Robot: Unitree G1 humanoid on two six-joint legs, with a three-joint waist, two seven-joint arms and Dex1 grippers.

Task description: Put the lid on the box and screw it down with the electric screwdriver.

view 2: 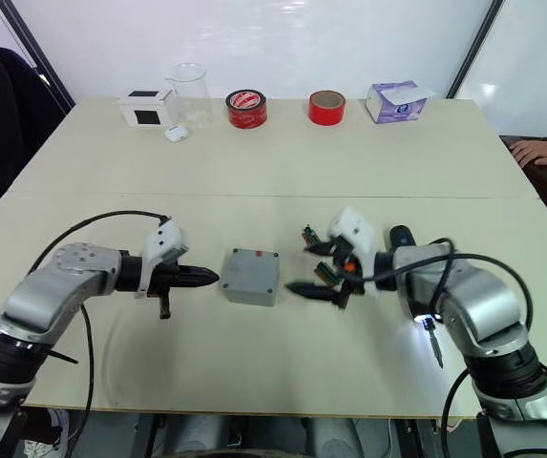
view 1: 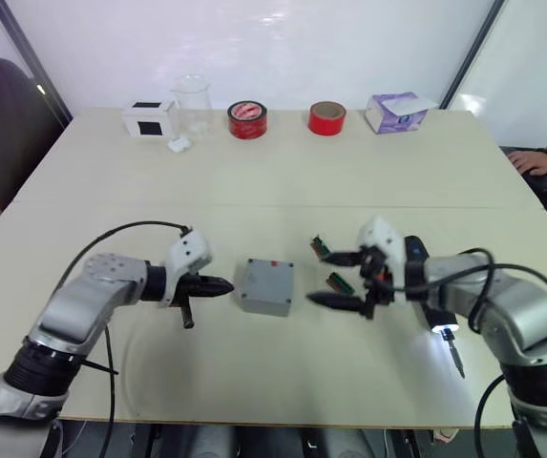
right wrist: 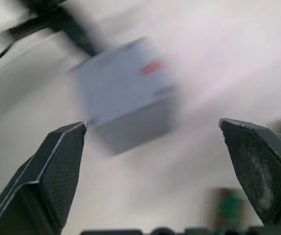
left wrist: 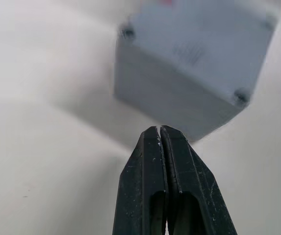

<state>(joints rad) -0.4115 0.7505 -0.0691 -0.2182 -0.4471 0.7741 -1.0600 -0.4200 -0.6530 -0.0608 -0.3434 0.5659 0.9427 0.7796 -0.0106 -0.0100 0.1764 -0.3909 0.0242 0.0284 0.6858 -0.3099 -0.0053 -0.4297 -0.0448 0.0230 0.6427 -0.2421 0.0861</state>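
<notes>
Center of the head views, you've got the table (view 1: 283, 181) with the box (view 1: 266, 287) sitting on it, lid (view 2: 252, 264) already on top, red mark up. It lies between the two grippers, touching neither.

Left of the box, your left gripper (view 1: 223, 284) points at its side, fingers pressed together, tips just beside the box wall. Left wrist view confirms it: the closed fingertips (left wrist: 159, 134) sit right below a box corner, and two corner screw holes show on the lid face.

Right of the box, your right gripper (view 1: 319, 277) is spread wide, one finger high, one low, holding nothing, near the box but apart from it. Right wrist view has the box blurred between the two open fingers (right wrist: 57, 161), red mark visible.

Lower right of the frame, the electric screwdriver (view 1: 442, 324) lies on the table under the right forearm, tip light on, bit pointing at the near table edge.

Along the far table edge: white box with a black square (view 1: 149, 119), clear beaker (view 1: 191, 103), two red tape rolls (view 1: 247, 119), purple tissue box (view 1: 395, 112).
</notes>
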